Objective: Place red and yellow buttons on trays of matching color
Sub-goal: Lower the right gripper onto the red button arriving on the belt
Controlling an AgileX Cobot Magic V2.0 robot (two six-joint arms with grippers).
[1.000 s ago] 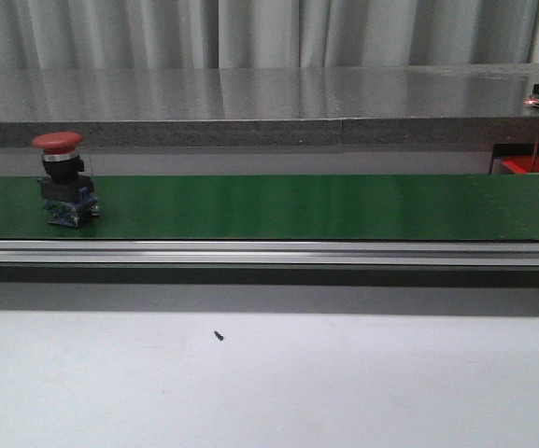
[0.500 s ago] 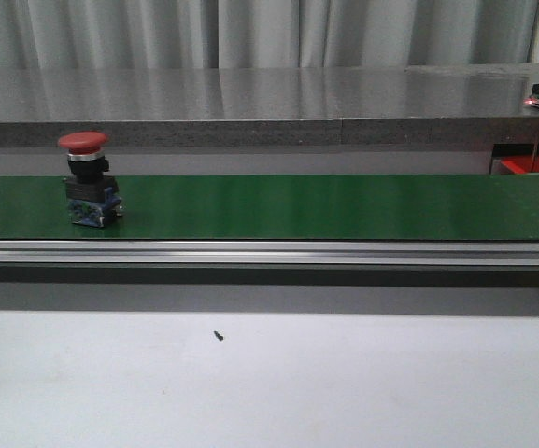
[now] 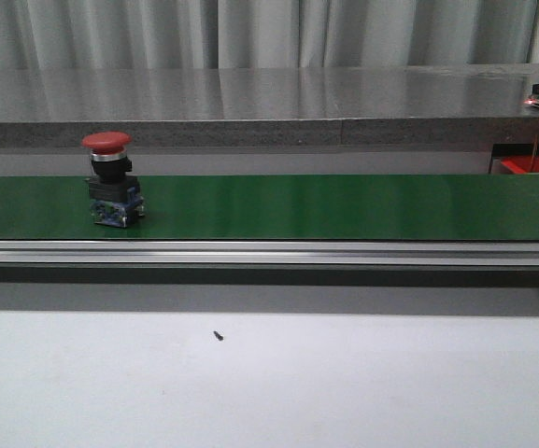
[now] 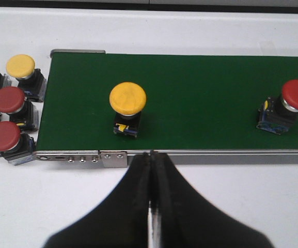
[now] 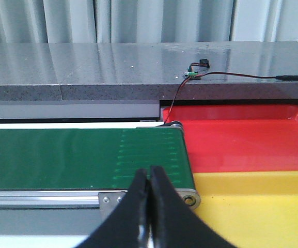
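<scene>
Front view: a red button (image 3: 112,179) stands upright on the green belt (image 3: 344,205). Left tool (image 4: 152,155) and right tool (image 5: 149,173) are closed, gripping nothing.

Both your grippers are closed and empty.
Your left gripper (image 4: 151,155) has its black fingers pressed together; your right gripper (image 5: 149,175) shows the same, tips meeting, nothing between them.

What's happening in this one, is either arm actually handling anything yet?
Not yet. Both the left gripper and right gripper are shut and empty. A red button and a yellow button ride the green conveyor belt; more wait beside its start. The red tray and yellow tray hold nothing visible.
</scene>
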